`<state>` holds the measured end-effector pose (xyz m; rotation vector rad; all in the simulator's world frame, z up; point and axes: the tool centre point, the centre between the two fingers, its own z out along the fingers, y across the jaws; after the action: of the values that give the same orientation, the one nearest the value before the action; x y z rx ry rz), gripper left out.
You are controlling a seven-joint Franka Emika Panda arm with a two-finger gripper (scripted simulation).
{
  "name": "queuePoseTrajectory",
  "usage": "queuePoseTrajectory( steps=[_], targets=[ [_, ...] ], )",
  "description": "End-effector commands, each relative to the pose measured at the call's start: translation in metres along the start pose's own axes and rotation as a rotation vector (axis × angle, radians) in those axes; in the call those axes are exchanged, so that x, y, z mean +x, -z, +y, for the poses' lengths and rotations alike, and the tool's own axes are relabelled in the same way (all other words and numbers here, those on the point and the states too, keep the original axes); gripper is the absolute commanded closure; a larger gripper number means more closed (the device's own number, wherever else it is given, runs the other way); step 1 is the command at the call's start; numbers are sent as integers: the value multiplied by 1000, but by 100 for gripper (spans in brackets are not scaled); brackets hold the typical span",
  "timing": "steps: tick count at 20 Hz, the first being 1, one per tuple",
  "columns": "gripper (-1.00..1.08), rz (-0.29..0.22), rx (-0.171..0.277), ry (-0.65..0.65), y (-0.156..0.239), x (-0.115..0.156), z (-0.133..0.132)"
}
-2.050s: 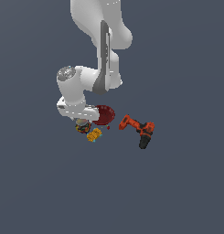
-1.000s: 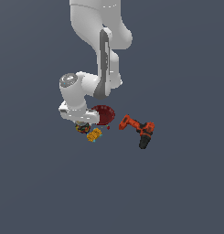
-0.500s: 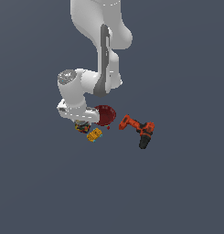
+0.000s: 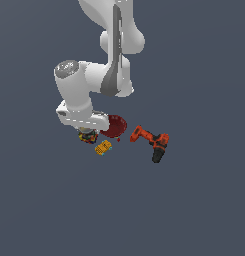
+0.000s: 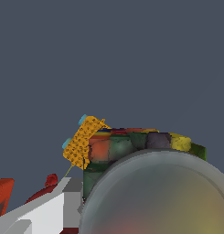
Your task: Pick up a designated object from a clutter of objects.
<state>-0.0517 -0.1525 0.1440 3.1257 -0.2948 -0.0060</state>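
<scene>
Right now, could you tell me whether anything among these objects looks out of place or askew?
The orange-and-black power drill lies on its side at the exterior view's right rather than standing. The dark red fluted bowl sits flat, open side up. The multicoloured squat can sits under the gripper, beside the small yellow-orange block. Nothing looks spilled or damaged.

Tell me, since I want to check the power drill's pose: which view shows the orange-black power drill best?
The exterior view: the orange-black power drill lies in full sight on the floor, apart from the red fluted bowl. The wrist view does not show it clearly; the multicoloured can fills it.
</scene>
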Motion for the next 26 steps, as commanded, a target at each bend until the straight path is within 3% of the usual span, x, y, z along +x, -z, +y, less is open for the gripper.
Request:
queuePoseTrajectory(
  steps=[1,26],
  targets=[
    [108,3,-1,0,24,10,-4],
    [108,4,1,2,231,99,-47]
  ],
)
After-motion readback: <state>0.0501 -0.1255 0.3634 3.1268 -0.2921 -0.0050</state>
